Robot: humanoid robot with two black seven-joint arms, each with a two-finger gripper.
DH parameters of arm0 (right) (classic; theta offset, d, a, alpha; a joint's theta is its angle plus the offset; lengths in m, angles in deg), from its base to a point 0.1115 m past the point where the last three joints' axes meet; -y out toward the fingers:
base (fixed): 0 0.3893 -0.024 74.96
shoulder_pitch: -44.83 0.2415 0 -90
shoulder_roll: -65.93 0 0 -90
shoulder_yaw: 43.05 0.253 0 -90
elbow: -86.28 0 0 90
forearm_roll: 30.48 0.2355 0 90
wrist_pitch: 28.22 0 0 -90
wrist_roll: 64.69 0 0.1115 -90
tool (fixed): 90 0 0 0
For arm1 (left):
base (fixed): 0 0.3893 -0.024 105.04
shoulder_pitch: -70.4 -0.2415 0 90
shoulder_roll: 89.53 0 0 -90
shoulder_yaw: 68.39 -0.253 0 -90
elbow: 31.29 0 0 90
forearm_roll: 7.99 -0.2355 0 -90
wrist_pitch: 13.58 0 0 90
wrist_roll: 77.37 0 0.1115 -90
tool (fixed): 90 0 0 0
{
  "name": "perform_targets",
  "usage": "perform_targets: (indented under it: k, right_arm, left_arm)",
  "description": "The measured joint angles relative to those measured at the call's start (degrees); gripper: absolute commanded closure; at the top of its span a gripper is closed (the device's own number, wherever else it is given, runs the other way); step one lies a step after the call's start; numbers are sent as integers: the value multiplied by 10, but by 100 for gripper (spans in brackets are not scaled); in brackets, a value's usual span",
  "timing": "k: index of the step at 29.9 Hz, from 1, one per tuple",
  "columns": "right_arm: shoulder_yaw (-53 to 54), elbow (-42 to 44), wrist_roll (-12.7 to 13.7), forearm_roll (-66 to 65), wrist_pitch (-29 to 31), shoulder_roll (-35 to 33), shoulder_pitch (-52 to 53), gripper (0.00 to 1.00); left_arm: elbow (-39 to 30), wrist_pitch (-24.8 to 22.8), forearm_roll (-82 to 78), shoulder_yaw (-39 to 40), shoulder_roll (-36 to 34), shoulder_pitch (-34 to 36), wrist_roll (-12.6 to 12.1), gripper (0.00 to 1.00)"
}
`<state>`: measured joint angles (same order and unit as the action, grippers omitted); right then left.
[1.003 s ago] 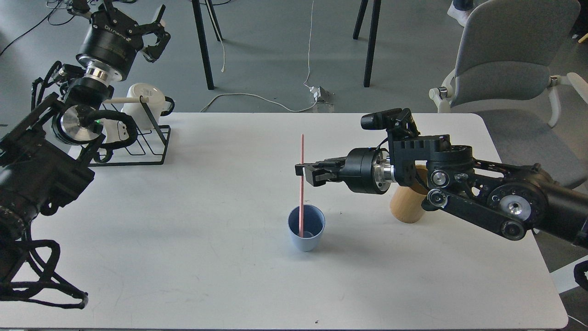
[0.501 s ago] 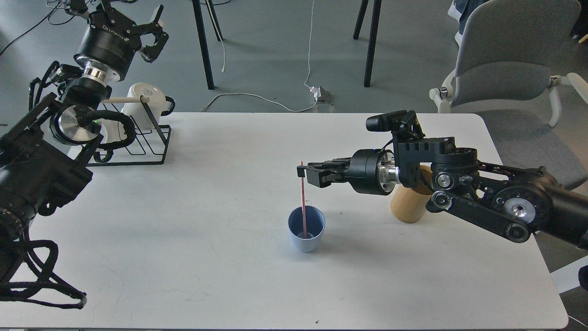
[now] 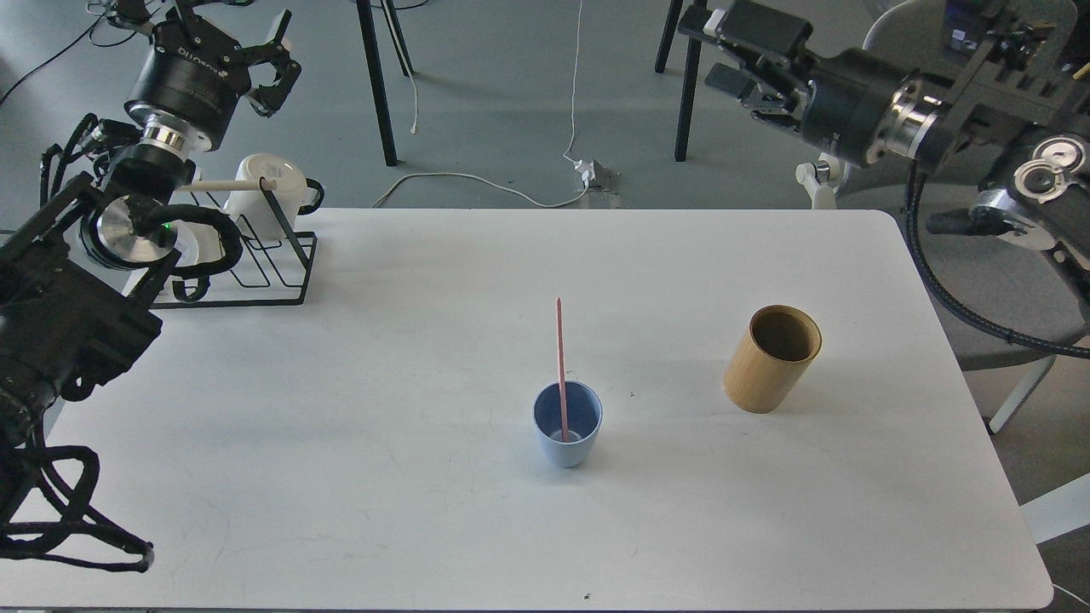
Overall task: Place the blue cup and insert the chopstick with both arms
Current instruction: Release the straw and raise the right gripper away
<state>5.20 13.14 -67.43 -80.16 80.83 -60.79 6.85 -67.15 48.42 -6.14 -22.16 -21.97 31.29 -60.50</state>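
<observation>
Pink chopstick (image 3: 559,366) upright, tip down in blue cup (image 3: 568,434)

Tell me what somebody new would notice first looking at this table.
Probably the pink chopstick standing almost upright in the blue cup near the middle of the white table, with nothing holding it. Next, the bamboo holder to its right, and both arms raised, the right gripper open beyond the table's far edge.
</observation>
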Motion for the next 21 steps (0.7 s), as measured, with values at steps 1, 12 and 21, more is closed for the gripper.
perform_targets:
  k: [1,12,21]
  right_arm:
    - [11,10,-2,24,0,-4,-7,0]
    - [87,100,-50,304,-1,-14,-97,0]
    - [132,204,-50,452,14,15,-120,0]
  left_arm:
    - [0,0,0,0,1,0,0,1]
    - [-4,0,19,2,10,12,-2,1]
    - [28,0,20,-3,32,5,-1,1]
